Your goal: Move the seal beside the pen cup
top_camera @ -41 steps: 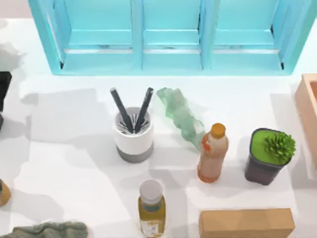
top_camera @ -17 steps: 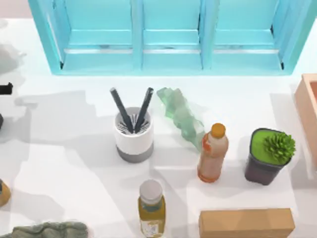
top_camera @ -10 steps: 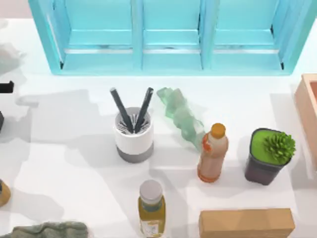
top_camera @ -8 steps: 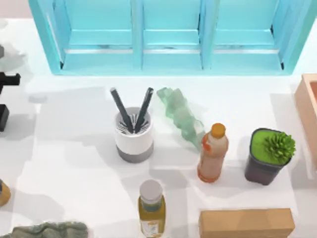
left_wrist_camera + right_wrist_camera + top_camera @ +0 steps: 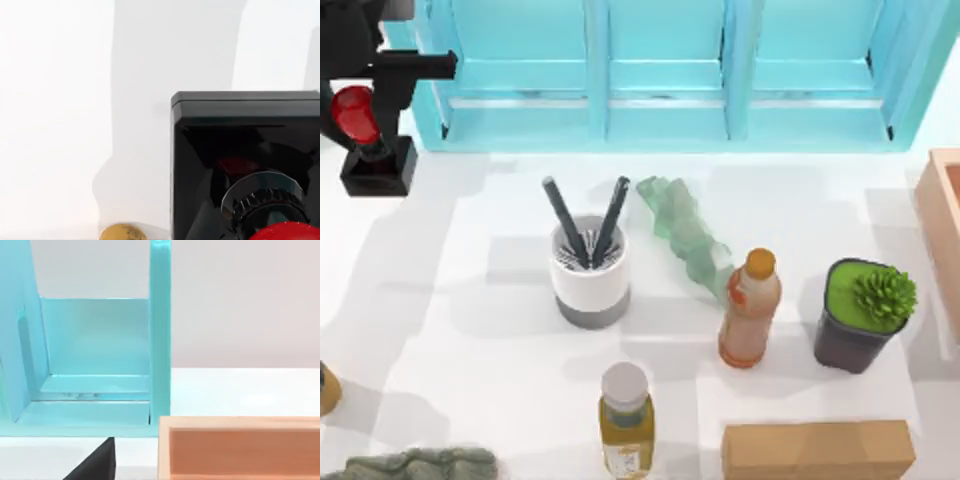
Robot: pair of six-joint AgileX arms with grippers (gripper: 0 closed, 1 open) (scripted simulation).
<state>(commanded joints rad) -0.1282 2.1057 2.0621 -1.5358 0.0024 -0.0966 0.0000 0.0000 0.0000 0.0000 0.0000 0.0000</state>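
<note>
My left arm [image 5: 360, 40] is matt black, blocky and angular (one straight bar juts sideways), no markings

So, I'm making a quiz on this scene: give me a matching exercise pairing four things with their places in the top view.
Things:
1. seal
2. pen cup
3. plant pot
4. brown box

Places:
A. bottom edge, right of centre
B. far right, beside the orange-capped bottle
C. top left corner, at the left gripper
D. middle, left of the green wrapper

Pairs: 1-C, 2-D, 3-B, 4-A
</note>
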